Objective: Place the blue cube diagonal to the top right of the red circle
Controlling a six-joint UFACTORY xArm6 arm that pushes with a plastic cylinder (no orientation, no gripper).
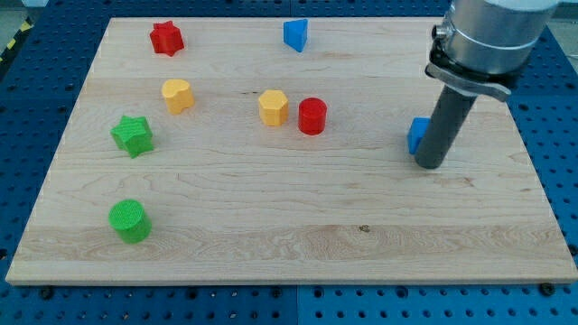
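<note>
Sitting at the view's right, the blue cube (pixel 417 134), well apart from the red circle (pixel 312 116) and half hidden behind my tip (pixel 430 165). Touching or nearly touching its near face there. No jaws here, just a bare rod, gripping nothing. Looking light, rigid, smooth plastic, likely sliding easily and twisting if struck off-centre. Best pushing square on a flat face, aiming leftward and upward over the wooden board (pixel 271 226).

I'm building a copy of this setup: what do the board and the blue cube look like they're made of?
The board looks like pale wood, matt: grain lines and plank seams run across it. The blue cube, partly hidden behind my tip, looks like moulded or printed plastic, one even colour with little shine; which, I cannot tell.
</note>
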